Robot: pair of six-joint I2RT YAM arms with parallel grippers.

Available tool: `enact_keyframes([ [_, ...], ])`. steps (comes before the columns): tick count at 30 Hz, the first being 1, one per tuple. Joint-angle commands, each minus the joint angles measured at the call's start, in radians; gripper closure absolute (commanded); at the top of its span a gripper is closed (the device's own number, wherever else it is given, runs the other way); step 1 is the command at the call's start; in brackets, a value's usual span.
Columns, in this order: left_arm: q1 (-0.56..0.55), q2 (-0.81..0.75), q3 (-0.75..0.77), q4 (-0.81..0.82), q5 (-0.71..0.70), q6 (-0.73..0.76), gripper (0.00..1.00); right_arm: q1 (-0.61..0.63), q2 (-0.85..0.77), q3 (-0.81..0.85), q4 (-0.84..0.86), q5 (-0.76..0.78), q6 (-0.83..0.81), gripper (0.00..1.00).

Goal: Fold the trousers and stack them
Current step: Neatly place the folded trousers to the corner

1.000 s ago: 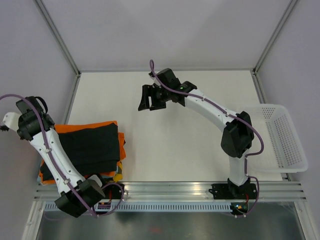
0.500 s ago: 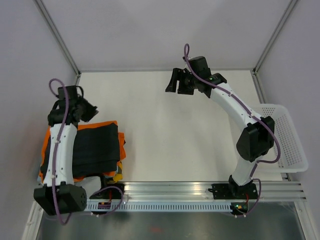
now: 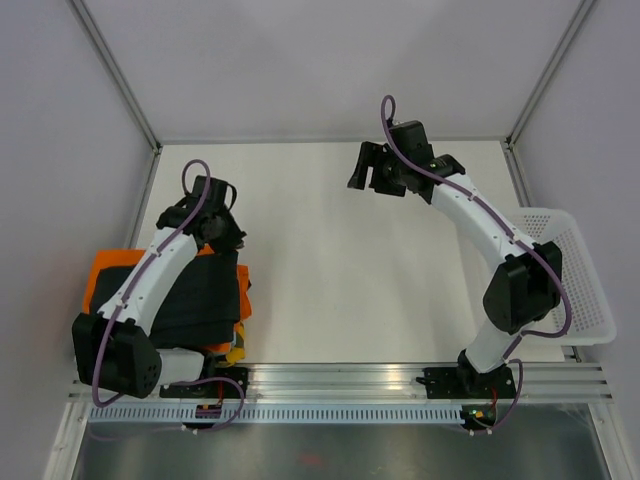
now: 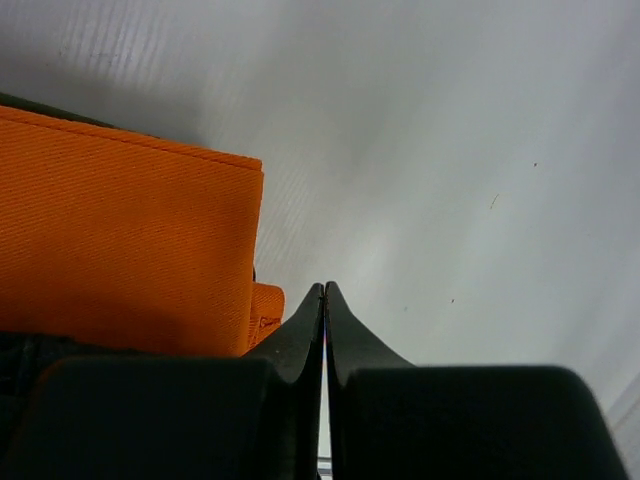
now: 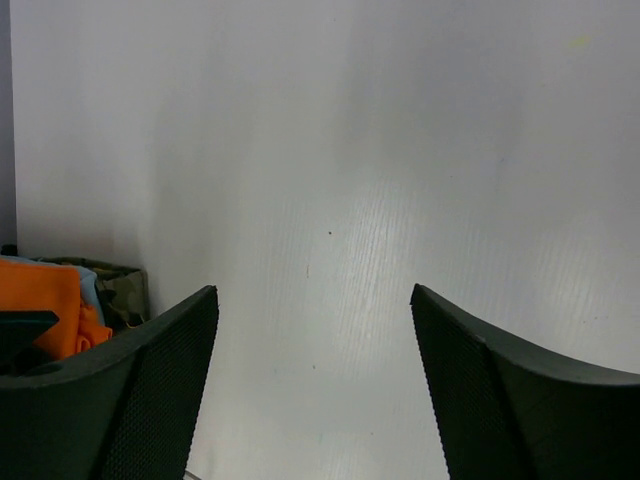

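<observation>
The black trousers (image 3: 195, 295) lie folded on top of a stack of clothes at the table's near left, over a bright orange garment (image 3: 105, 268). My left gripper (image 3: 222, 232) is shut and empty, just above the far right corner of the stack. In the left wrist view its fingertips (image 4: 325, 292) meet, with the orange garment (image 4: 120, 240) to their left and bare table ahead. My right gripper (image 3: 368, 174) is open and empty over the far middle of the table. In the right wrist view (image 5: 314, 300) only table lies between its fingers.
A white mesh basket (image 3: 580, 290) stands at the table's right edge. The stack holds more folded clothes, with a camouflage piece (image 5: 125, 290) and a yellow edge (image 3: 237, 348). Metal frame posts rise at the back corners.
My left arm has swung from off the table's far left, across the stack, to its far right corner. My right gripper has moved right and back, staying open.
</observation>
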Motion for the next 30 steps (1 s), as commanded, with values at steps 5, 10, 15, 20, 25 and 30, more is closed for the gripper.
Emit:
enact_keyframes([
  [5, -0.001, -0.024, 0.041, 0.262, 0.13, 0.163, 0.79, -0.05, -0.013, 0.121, -0.011, 0.077, -0.03, 0.06],
  [10, 0.0, -0.009, 0.168, 0.398, 0.185, 0.327, 0.12, -0.108, -0.003, 0.218, -0.036, 0.11, -0.067, 0.02],
  [15, 0.002, 0.051, 0.378, 0.46, 0.19, 0.46, 0.0, -0.156, -0.037, 0.311, -0.037, 0.228, -0.117, 0.02],
  [20, 0.002, 0.043, 0.443, 0.585, 0.159, 0.531, 0.0, -0.162, -0.179, 0.234, 0.067, 0.417, -0.225, 0.02],
  [25, 0.002, -0.041, 0.376, 0.59, 0.043, 0.577, 0.0, -0.162, -0.365, 0.024, 0.289, 0.485, -0.318, 0.02],
  [30, 0.002, -0.202, 0.176, 0.616, 0.023, 0.514, 0.0, -0.162, -0.558, -0.243, 0.374, 0.532, -0.291, 0.02],
])
